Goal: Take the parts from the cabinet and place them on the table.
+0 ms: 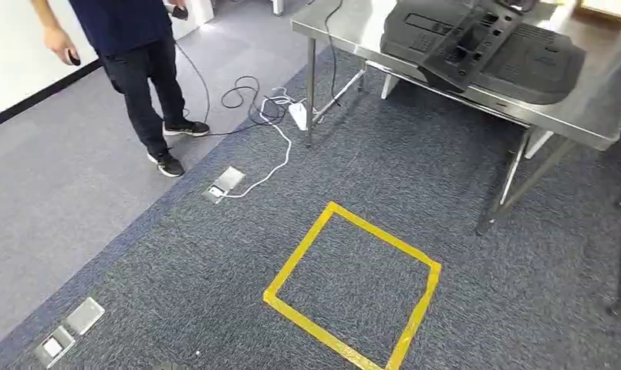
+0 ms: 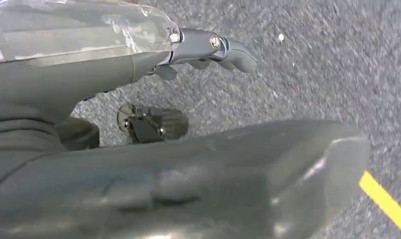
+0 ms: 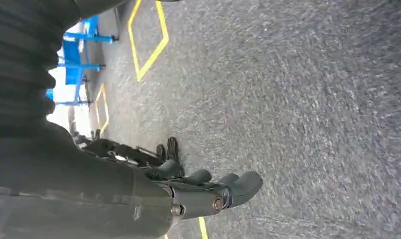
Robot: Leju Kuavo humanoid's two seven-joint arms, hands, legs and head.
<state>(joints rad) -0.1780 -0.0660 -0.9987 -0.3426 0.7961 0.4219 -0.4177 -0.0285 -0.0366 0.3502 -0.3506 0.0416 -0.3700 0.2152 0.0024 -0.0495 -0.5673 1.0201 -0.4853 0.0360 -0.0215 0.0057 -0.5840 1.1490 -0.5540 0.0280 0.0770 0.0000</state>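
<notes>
My left hand (image 2: 208,50) hangs over the grey carpet (image 1: 415,177), its fingers lying loosely together and slightly curled with nothing in them; a big dark moulded shape lies close beneath it in the left wrist view, too blurred for me to tell whether it is a part or my own body. My right hand (image 3: 208,191) hangs the same way on the other side, fingers bent inward and apart from one another, holding nothing, with only carpet beyond the fingertips. Nearest on the floor ahead of me is a yellow tape square (image 1: 353,289), and a strip of the same yellow tape shows at the edge of the left wrist view. To the left of it a metal floor box sits with its lid folded back at the seam where the dark carpet meets a paler strip. Further on is another open floor box (image 1: 224,183), with a white cable (image 1: 280,150) running from it to a white power strip (image 1: 298,116) beside a bench leg, among loops of black cable (image 1: 241,96). A person (image 1: 141,65) in dark clothes and dark shoes stands on the paler carpet to the far left, something small in each hand. Farthest, at the upper right, stands the steel bench (image 1: 569,116), and the black moulded parts (image 1: 477,46) lie stacked on top of it, towards its near edge.
</notes>
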